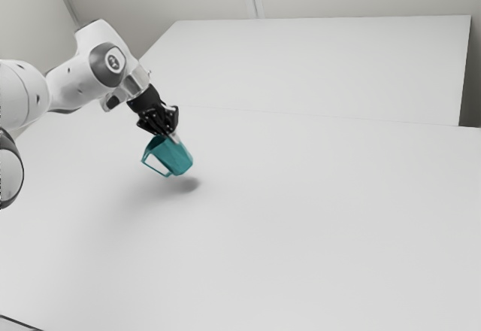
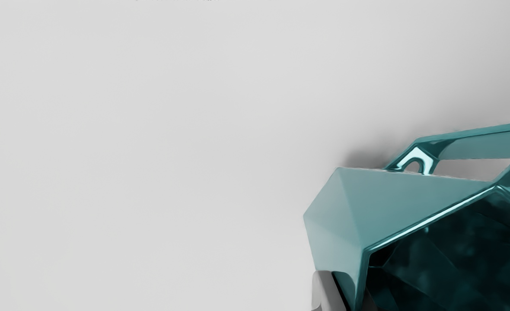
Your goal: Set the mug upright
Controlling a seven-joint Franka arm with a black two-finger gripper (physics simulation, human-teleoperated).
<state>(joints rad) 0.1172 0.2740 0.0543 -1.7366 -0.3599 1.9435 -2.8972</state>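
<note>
Since the teal mug (image 1: 177, 159) hangs tilted above the table (image 1: 301, 233) in the exterior view's upper left, its wall pinched narrowly by the gripper (image 1: 173, 137), its base, slanting toward the frame's lower right, probably must swing beneath its mouth before lowering.

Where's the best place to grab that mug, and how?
Probably by the rim, clear of the handle, coming from the open mouth's side: the mug tilts with its mouth toward the gripper, and its thin wall fits between two fingers.

white arm (image 1: 73, 89), black gripper (image 1: 174, 138)
</note>
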